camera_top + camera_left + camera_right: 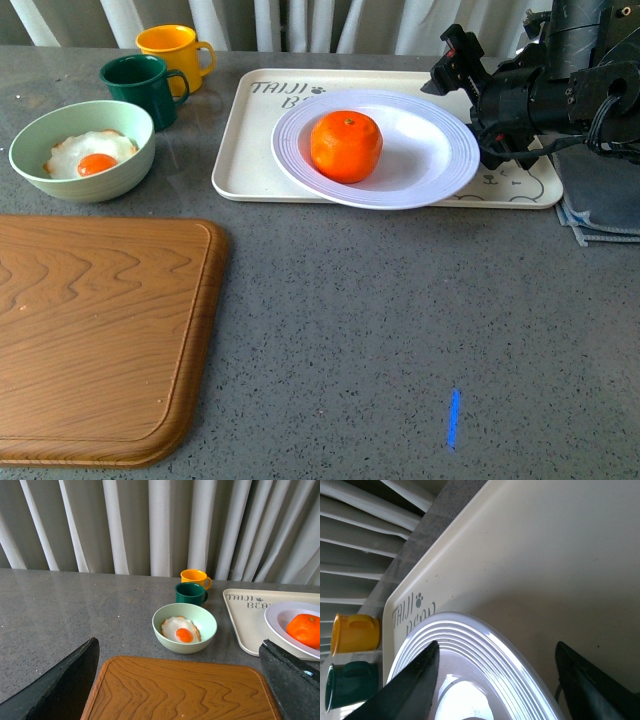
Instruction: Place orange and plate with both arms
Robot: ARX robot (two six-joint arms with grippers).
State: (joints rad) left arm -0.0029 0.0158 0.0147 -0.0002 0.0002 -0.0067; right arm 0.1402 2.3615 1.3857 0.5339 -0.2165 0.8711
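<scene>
In the right wrist view the two dark fingers [412, 687] of the right gripper [495, 685] stand apart, with the ridged rim of the white plate [485, 655] between them; they do not press on it. In the front view this gripper [478, 120] is at the right edge of the plate [420, 165], and the black arm lies low and almost level, coming in from the right side. The left gripper [180, 680] is also open: its fingers [60, 680] are wide apart and hold nothing, above the wooden cutting board [180, 690].

The orange [346, 145] rests in the plate, a little left of its middle. The plate sits on the cream tray [245, 150], whose far left corner shows the letters "TAIJI" with a small paw print; the second line begins with "B" and the rest is hidden.

The tabletop [400, 330] is grey speckled stone with a short blue mark [454, 418] near the front. On it stand a pale green bowl [82, 150] with a fried egg [92, 155], a dark green mug [142, 88], a yellow mug [176, 52], and a folded grey cloth [605, 210] at the right. Grey pleated curtains [150, 525] close the room behind.
</scene>
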